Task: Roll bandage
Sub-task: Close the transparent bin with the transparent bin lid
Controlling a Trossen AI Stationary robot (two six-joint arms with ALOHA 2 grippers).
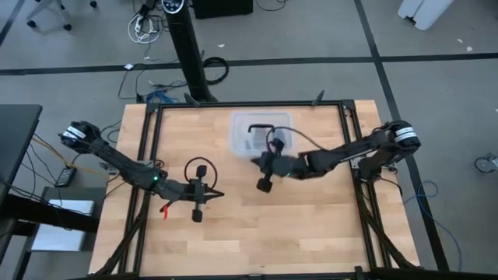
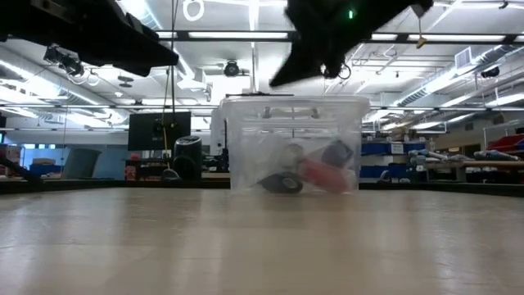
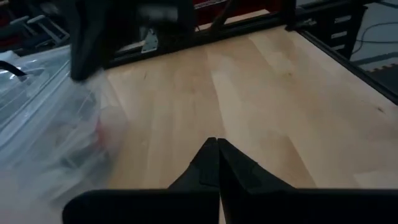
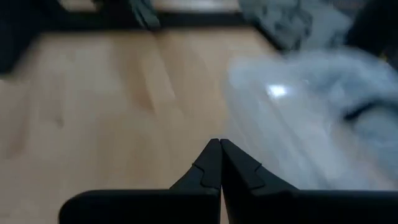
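In the high view the left gripper hung at lower centre-left over the pale wood-grain table, its dark fingers pressed together on nothing. Just right of centre the right gripper was likewise pinched shut and empty, beside the clear plastic tub. The low and left wrist views looked through the tub's cloudy wall, showing dark and red shapes inside; whether any was the bandage could not be told.
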